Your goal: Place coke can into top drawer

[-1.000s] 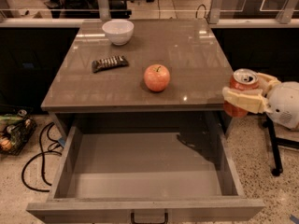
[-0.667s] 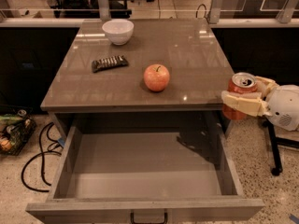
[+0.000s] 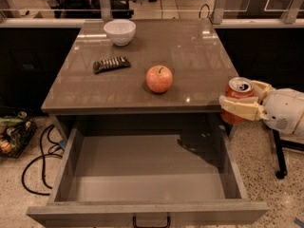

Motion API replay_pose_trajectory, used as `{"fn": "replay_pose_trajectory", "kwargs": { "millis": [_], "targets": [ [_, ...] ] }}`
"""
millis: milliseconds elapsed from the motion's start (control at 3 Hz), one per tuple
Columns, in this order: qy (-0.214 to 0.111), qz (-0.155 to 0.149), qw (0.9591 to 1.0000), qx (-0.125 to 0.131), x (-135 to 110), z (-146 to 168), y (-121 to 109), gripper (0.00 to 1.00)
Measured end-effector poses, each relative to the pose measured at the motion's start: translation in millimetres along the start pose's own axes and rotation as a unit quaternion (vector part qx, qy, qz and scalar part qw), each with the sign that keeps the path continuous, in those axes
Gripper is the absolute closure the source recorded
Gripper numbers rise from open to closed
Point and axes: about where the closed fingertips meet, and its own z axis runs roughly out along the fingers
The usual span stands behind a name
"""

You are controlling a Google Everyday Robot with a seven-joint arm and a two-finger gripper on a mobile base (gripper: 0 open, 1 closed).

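The coke can [image 3: 236,93], red with a silver top and pull tab, is upright in my gripper [image 3: 243,99], whose cream fingers are shut around it. The gripper comes in from the right and holds the can just off the counter's front right corner, above the right wall of the top drawer [image 3: 147,175]. The drawer is pulled fully open below the counter, its flat grey bottom bare, with a dark handle [image 3: 151,221] on the front panel.
On the counter [image 3: 199,56] lie a red-orange apple [image 3: 158,79], a dark snack bar [image 3: 111,64] and a white bowl [image 3: 119,31]. Cables [image 3: 35,160] and a basket [image 3: 12,134] lie on the floor at left. A black stand leg [image 3: 280,158] is at right.
The gripper with the can has shifted slightly left, toward the counter's right edge and the drawer. Nothing else has moved.
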Motion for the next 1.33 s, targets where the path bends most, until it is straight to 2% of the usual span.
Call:
{"fn": "replay_pose_trajectory", "kwargs": {
  "millis": [333,667,1000,1333],
  "targets": [
    [0.005,0.004,0.9994,-0.033,35.8,13.1,27.3,1.00],
    [-0.008,0.000,0.9952,-0.097,65.1,35.4,68.0,1.00],
    [-0.028,-0.006,0.9842,-0.175,82.1,62.5,110.5,1.00],
    [-0.042,-0.012,0.9688,-0.244,91.4,92.3,153.1,1.00]
  ]
}}
